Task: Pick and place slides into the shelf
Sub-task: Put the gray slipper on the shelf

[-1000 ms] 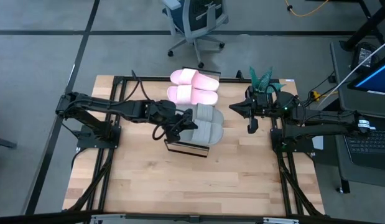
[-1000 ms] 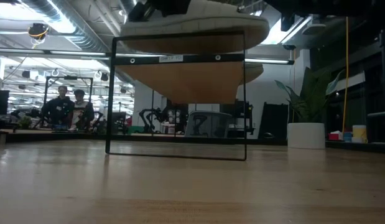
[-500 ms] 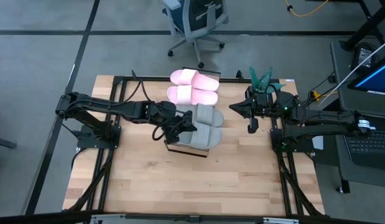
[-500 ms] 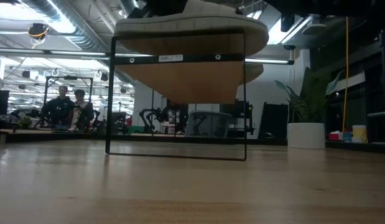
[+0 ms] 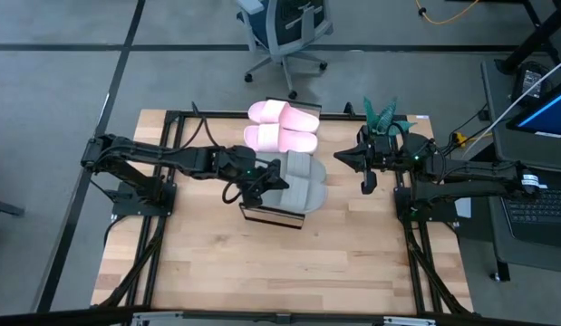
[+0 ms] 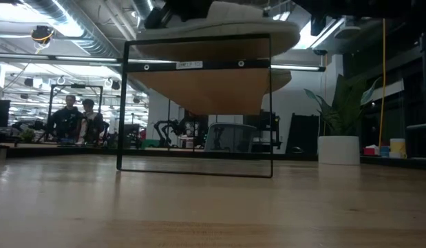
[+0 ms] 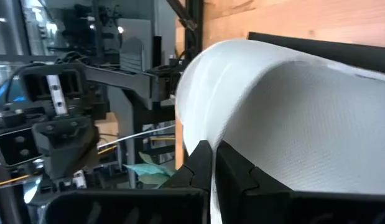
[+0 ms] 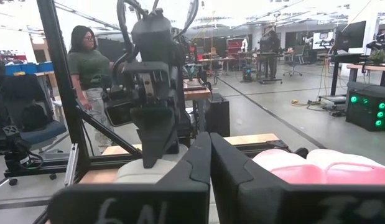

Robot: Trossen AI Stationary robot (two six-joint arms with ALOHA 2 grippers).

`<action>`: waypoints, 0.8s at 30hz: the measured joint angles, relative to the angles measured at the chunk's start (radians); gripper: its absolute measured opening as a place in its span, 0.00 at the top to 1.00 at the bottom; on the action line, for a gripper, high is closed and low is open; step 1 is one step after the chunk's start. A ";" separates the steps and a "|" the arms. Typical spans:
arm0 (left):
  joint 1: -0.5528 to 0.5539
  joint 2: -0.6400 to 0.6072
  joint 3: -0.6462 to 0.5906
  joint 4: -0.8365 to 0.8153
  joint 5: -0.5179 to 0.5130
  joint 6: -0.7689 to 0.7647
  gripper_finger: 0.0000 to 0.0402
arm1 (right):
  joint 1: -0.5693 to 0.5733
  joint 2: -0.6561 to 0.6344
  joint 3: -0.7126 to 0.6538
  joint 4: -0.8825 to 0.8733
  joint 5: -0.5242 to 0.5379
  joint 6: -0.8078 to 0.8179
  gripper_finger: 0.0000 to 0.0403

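- High view gives me the layout: the shelf (image 5: 272, 215) stands mid-table, and all four slides sit along its top in a row so they fit side by side.
- I count two pink slides (image 5: 282, 126) at the far end, touching each other, and two grey slides (image 5: 298, 184) at the near end.
- My left gripper (image 5: 258, 184) is at the nearest grey slide, at its strap, about the middle of the slide (the last one to go in, I judge).
- Left wrist view shows my fingers (image 7: 202, 163) drawn close together over the slide's pale edge, so I read them as clamped on that grey slide; I hold it there to seat it squarely on the plank.
- Low view shows its sole overhanging the shelf's dark frame (image 6: 270, 103), which is why I have not let go yet.
- My right gripper (image 5: 364, 186) waits well apart from the shelf, on the right side of the table, its fingers together and holding nothing.
- Right wrist view shows a person (image 8: 88, 59) beyond the table; nobody is near the arms.
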 joint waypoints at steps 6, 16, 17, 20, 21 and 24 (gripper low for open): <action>0.000 0.000 0.000 -0.022 0.001 -0.031 1.00 | 0.000 0.000 0.000 0.000 0.000 -0.002 0.99; 0.000 0.000 0.000 -0.021 0.003 -0.033 1.00 | 0.000 0.000 0.000 0.000 0.000 0.003 0.99; 0.000 0.000 0.000 -0.021 0.003 -0.033 1.00 | 0.000 0.000 0.000 0.000 0.000 0.004 0.99; 0.006 0.000 0.000 -0.019 0.004 -0.033 1.00 | 0.000 0.000 0.000 0.000 0.000 0.005 0.99; 0.011 0.000 0.000 -0.018 0.005 -0.033 1.00 | 0.000 0.000 0.000 0.000 0.000 0.005 0.99; 0.023 0.000 0.000 -0.019 0.009 -0.033 1.00 | 0.000 0.000 0.000 0.000 0.000 0.006 0.99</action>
